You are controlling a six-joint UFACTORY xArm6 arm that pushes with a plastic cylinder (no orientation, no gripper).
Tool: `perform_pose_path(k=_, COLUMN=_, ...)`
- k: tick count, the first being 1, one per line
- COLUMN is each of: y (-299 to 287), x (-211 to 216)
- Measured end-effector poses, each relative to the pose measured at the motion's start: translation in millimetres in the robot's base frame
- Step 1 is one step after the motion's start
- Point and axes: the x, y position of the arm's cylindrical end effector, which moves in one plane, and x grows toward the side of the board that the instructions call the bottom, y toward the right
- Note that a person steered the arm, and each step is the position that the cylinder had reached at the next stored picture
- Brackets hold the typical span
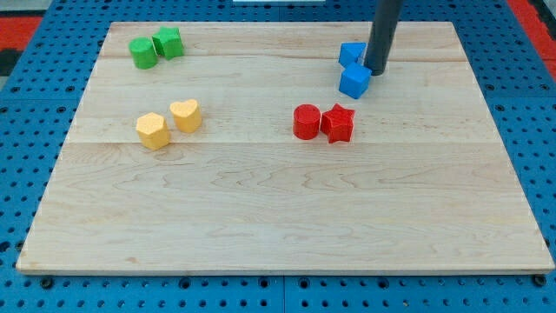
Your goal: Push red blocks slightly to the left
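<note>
A red round block and a red star-shaped block sit side by side, touching, right of the board's middle. My tip is at the view's upper right, beside two blue blocks. It stands above and to the right of the red blocks, apart from them. One blue block lies just left of and below the tip. The other blue block lies just left of the rod.
A green round block and a green block sit at the view's top left. A yellow hexagon block and a yellow heart block sit at the left. The wooden board lies on a blue pegboard surface.
</note>
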Motion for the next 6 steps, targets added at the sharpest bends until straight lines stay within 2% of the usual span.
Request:
perform_pose_path(k=1, y=-17, x=0)
perform_pose_path(k=2, y=-2, x=1)
perform_pose_path(k=3, y=43, x=51)
perform_pose_path(k=4, y=26, x=122)
perform_pose_path(k=5, y=-27, x=140)
perform_pose_path(k=6, y=-60, x=130)
